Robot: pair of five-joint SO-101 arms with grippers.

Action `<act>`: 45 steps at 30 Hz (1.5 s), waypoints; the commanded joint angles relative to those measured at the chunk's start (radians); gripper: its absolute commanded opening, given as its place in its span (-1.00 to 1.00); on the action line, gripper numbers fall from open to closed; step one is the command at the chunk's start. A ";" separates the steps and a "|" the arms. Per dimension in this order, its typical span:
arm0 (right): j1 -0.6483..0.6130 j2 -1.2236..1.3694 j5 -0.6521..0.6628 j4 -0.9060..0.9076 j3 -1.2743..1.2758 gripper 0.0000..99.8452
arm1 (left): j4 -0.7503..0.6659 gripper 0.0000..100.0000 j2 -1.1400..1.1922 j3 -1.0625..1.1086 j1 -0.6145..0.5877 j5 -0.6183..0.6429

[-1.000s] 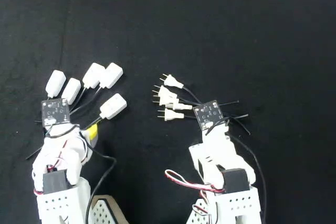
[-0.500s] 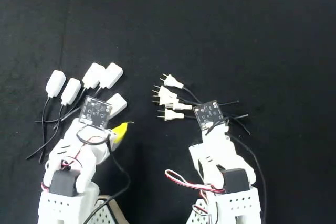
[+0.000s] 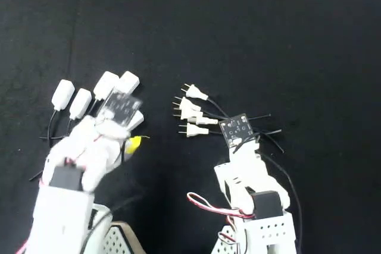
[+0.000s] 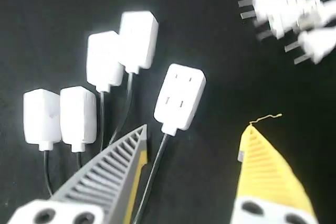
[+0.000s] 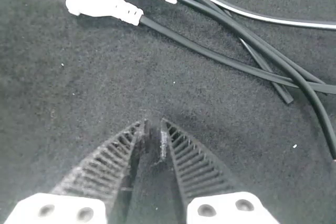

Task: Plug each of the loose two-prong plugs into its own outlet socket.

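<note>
Several white outlet sockets on black cords lie at the left: four in a fanned row (image 3: 106,84) and one (image 4: 180,97) nearer the middle. My left gripper (image 4: 198,127) is open, its grey finger (image 4: 113,169) and yellow finger (image 4: 265,166) on either side of that nearer socket's cord end. In the high view the left arm's wrist (image 3: 119,109) covers most of this socket. Several white two-prong plugs (image 3: 191,111) lie loose in a cluster at the centre, prongs pointing left. My right gripper (image 5: 152,129) is shut and empty, just short of the nearest plug (image 5: 100,1) and to its right.
Black cables (image 5: 252,45) from the plugs cross the cloth beside the right gripper and trail right (image 3: 271,135). The sockets' cords (image 3: 50,135) run toward the left arm's base. The black table (image 3: 268,46) stretches far back and right.
The left arm has swung right and forward, from over the leftmost sockets to over the socket nearest the middle, its yellow finger spread out. The right arm has stayed still.
</note>
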 commanded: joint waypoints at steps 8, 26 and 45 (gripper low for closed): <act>-0.008 -0.065 -0.008 0.008 -0.005 -0.92 | -0.087 -0.44 0.770 -0.390 -0.090 -0.109; -0.008 -0.065 -0.008 0.008 -0.005 -0.92 | -0.175 -0.43 1.158 -0.601 -0.045 -0.163; -0.008 -0.065 -0.008 0.008 -0.005 -0.92 | -0.064 -0.83 1.076 -0.496 0.090 -0.279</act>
